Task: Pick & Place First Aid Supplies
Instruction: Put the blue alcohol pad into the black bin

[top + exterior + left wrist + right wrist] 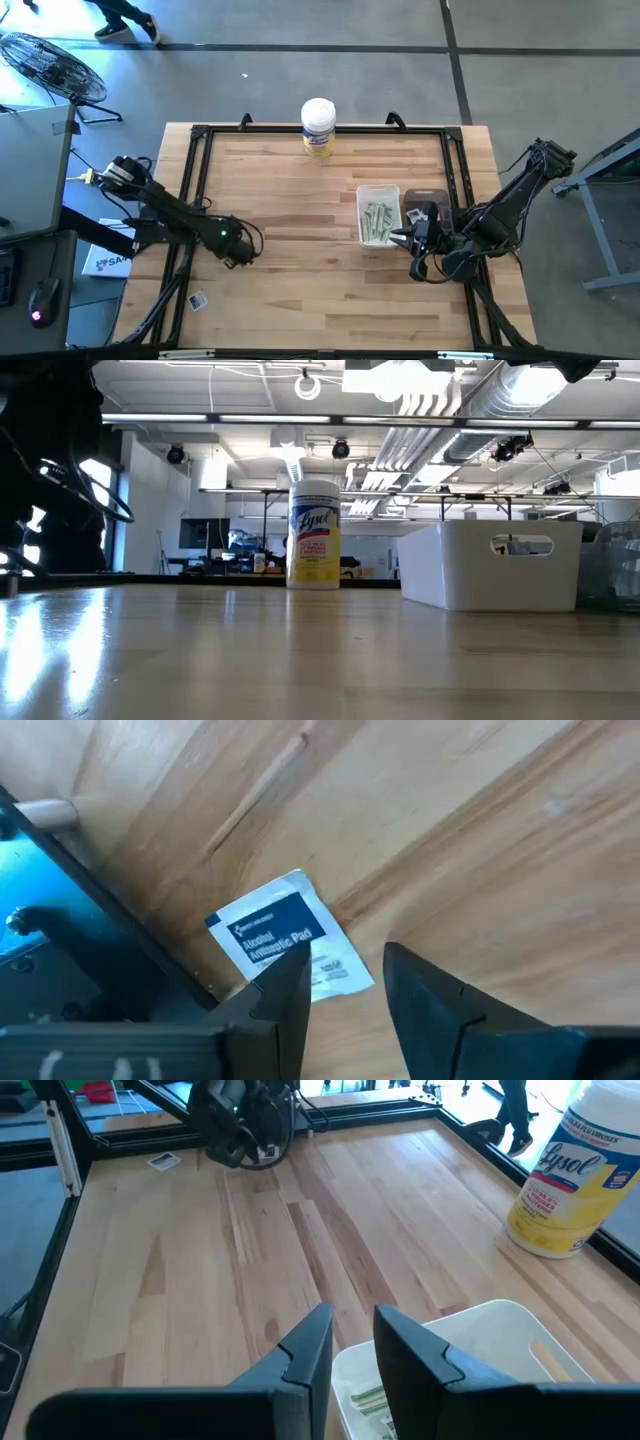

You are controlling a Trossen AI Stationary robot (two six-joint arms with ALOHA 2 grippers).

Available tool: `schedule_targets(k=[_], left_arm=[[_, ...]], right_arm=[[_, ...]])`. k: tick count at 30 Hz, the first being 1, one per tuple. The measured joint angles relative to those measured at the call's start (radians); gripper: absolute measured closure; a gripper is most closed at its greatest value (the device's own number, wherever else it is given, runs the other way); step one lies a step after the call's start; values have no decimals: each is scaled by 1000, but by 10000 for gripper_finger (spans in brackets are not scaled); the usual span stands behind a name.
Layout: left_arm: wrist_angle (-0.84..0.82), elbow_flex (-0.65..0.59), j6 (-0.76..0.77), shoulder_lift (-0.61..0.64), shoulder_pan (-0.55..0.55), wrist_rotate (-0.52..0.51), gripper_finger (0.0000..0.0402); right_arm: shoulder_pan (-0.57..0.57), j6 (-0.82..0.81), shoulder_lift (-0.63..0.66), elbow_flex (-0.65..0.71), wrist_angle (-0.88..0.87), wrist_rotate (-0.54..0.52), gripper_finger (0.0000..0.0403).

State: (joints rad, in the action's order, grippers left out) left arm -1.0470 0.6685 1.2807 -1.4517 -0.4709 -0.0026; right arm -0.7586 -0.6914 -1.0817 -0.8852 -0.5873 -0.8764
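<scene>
Risk: we see left gripper [340, 985], fingers apart, short of wipe packet [285, 935] inside frame rail; could nudge it.

Two dark, slender robot arms of jointed black segments are mounted at the table's sides. The black left arm [165, 205] carries a small green indicator light near its wrist and loops of thin black cable around its blunt black left gripper [240, 255]. The black right arm [510, 200] trails similar black cabling toward its black right gripper [410, 240]. Each gripper ends in two matte black, wedge-shaped fingers [420, 995].
</scene>
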Motion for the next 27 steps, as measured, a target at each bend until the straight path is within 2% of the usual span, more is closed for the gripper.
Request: schedule_targets(k=[5,11,15,18,21,24,27], left_arm=[[24,-16,-4,-28,0,20,278],[35,-5,-168,-52,0,29,278],[46,36,-272,-58,0,-24,278],[128,96,-326,-56,-1,-91,278],[116,143,-405,-56,0,-126,278],[132,209,-480,-54,0,-100,278],[41,249,-547,-56,1,-4,278]], right_arm=[[0,1,0,0,2,0,331],[0,1,0,0,3,0,331],[0,1,0,0,3,-4,331],[0,1,0,0,3,-4,331],[0,1,0,0,5,-4,331],[0,1,0,0,4,-4,331],[0,1,0,0,3,-4,331]])
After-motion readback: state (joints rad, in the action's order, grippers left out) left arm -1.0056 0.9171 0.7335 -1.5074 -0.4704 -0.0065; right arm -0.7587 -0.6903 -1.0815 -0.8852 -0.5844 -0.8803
